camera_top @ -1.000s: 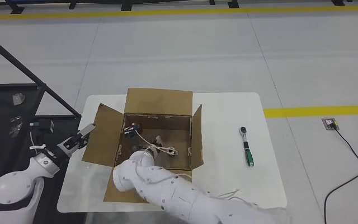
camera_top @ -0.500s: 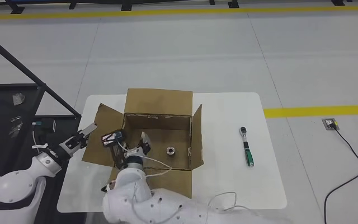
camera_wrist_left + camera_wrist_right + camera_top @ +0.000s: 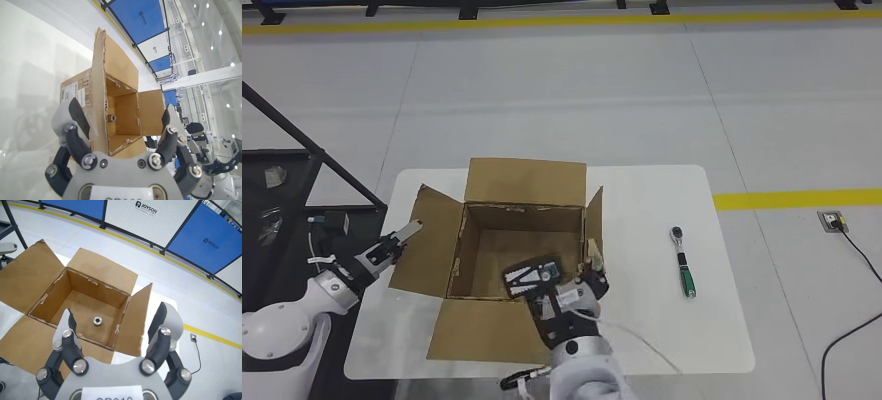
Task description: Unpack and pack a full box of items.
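The open cardboard box point(image 3: 525, 180) stands mid-table with all its flaps spread. On its floor lies a small metal cylinder point(image 3: 97, 320), which the left wrist view shows too point(image 3: 112, 118). My right gripper point(image 3: 115, 311) hangs open and empty above the box's front right corner point(image 3: 587, 272); the arm hides the cylinder from above. My left gripper point(image 3: 402, 236) is open at the outer edge of the left flap point(image 3: 427, 240). The flap's edge lines up between its fingers point(image 3: 121, 111). A ratchet wrench point(image 3: 682, 262) with a green handle lies on the table to the right of the box.
The white table point(image 3: 662, 190) has bare room around the wrench. A black metal frame point(image 3: 302, 150) stands just off the table's left side. A floor socket point(image 3: 832, 221) and its cable lie on the floor to the right.
My right arm has lifted out of the box and swung from its left side to above its front right corner. The left arm has hardly moved.
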Available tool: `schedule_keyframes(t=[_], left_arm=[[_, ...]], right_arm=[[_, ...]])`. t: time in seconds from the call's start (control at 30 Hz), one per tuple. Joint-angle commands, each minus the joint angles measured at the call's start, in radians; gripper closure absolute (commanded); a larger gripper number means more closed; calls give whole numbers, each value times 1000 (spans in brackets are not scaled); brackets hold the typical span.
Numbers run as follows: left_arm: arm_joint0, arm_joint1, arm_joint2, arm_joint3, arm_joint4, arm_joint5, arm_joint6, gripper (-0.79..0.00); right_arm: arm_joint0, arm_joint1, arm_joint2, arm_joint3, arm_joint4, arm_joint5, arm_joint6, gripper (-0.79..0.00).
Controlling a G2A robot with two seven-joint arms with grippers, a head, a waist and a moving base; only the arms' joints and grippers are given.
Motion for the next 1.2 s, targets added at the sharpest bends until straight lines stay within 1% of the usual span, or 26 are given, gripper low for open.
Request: schedule_keyframes(t=[0.0, 0.07, 0.1, 0.13, 0.2, 0.23, 0.33, 0.37, 0.43, 0.9, 0.97, 1.03, 1.07, 1.17], left_arm=[[0, -1, 2, 2, -2, 0, -1, -785], [-1, -1, 6, 4, -3, 0, -1, -785], [-1, -2, 8, 6, -3, 1, -2, -785], [-2, -2, 10, 6, -3, 1, 0, -785], [-4, -3, 15, 8, -4, 4, -1, -785], [-7, -3, 18, 10, -4, 5, 0, -785], [-14, -5, 27, 12, 3, 8, 0, -785], [-16, -5, 29, 13, 4, 9, 1, -785], [-20, -6, 32, 15, 2, 10, 3, -785], [-36, -12, 30, 57, -45, 32, 30, -785], [-41, -12, 33, 62, -43, 34, 25, -785], [-47, -12, 36, 65, -35, 33, 20, -785], [-50, -12, 38, 67, -33, 32, 18, -785], [-55, -13, 41, 72, -34, 27, 11, -785]], right_arm=[[-49, 11, 84, -77, 43, -22, 20, -785], [-98, 17, 169, -153, 90, -45, 79, -785], [-116, 18, 210, -168, 116, -55, 110, -785], [-123, 17, 264, -168, 141, -43, 140, -785], [-120, 17, 383, -165, 242, -67, 210, -785], [-110, 15, 462, -138, 285, -46, 248, -785], [-22, 16, 644, 19, 436, -86, 355, -785], [13, 17, 686, 71, 499, -123, 378, -785], [60, 20, 775, 159, 612, -150, 381, -785], [57, 20, 773, 162, 610, -151, 372, -785], [59, 20, 734, 222, 542, -147, 325, -785], [103, 19, 686, 288, 441, -137, 322, -785], [124, 19, 667, 316, 408, -150, 321, -785], [180, 20, 659, 403, 355, -179, 331, -785]])
